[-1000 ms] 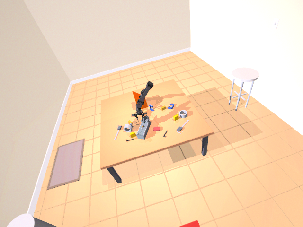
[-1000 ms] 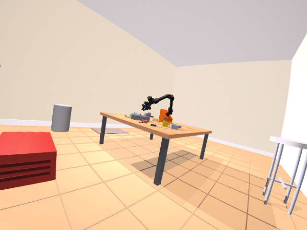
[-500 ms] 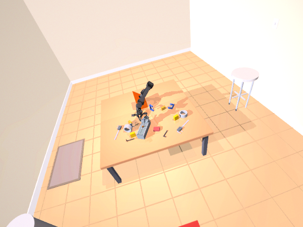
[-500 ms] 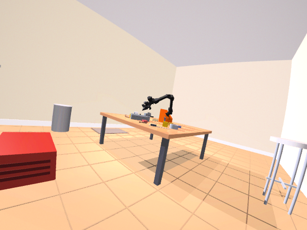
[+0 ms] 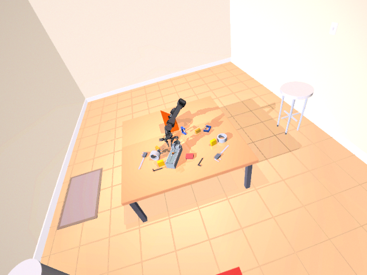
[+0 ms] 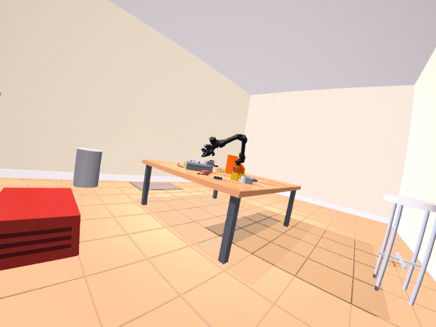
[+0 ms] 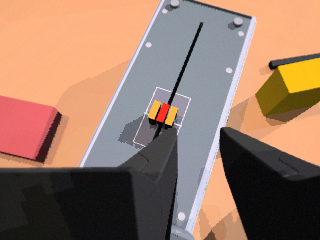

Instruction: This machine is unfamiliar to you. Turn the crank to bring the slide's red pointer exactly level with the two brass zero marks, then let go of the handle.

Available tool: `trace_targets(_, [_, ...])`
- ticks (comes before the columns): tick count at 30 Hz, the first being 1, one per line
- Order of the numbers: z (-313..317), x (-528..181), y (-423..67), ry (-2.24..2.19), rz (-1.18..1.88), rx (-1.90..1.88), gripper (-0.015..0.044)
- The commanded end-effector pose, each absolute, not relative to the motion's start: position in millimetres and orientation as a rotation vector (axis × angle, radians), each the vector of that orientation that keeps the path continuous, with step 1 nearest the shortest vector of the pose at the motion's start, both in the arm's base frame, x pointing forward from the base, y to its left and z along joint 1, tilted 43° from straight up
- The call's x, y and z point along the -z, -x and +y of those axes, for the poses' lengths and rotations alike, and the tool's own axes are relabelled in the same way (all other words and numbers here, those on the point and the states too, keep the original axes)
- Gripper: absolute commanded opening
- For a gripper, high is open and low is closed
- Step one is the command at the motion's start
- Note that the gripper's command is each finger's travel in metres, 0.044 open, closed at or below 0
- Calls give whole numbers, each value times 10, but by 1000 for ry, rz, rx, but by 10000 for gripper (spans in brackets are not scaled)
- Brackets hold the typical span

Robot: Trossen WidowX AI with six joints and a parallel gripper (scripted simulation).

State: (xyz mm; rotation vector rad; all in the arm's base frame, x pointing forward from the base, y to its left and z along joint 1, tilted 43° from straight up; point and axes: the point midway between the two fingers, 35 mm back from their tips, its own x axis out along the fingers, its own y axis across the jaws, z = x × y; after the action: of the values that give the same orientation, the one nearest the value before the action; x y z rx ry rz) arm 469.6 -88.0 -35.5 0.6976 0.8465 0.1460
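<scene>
The grey machine (image 5: 171,165) (image 6: 198,166) (image 7: 205,60) has a long slotted top. In the wrist view its red pointer (image 7: 163,113) sits between the left brass mark (image 7: 154,110) and the right brass mark (image 7: 172,116), inside a white outline; the three look in line, though a tiny offset is hard to tell. My gripper (image 7: 198,137) (image 6: 202,155) is above the machine, its fingers parted with nothing between them. A grey housing (image 5: 176,144) stands at the machine's end nearer the arm. The crank handle is not clearly visible; the wrist view does not show it.
A red block (image 5: 189,156) (image 7: 25,127) lies to one side of the machine, a yellow block (image 5: 160,162) (image 7: 292,87) and a white ring (image 5: 152,157) to the other. Several tools and blocks lie around. An orange panel (image 5: 166,118) (image 6: 231,163) stands by the arm's base.
</scene>
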Motion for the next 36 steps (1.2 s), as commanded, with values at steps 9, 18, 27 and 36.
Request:
trace_targets(9, [-881,356,-4696,-697,847,-145,394])
trace_targets(18, [-881,356,-4696,-697,847,-145,282])
trace_targets(27, [-881,356,-4696,-697,847,-145,46])
trace_targets(36, [-881,356,-4696,-697,847,-145,0])
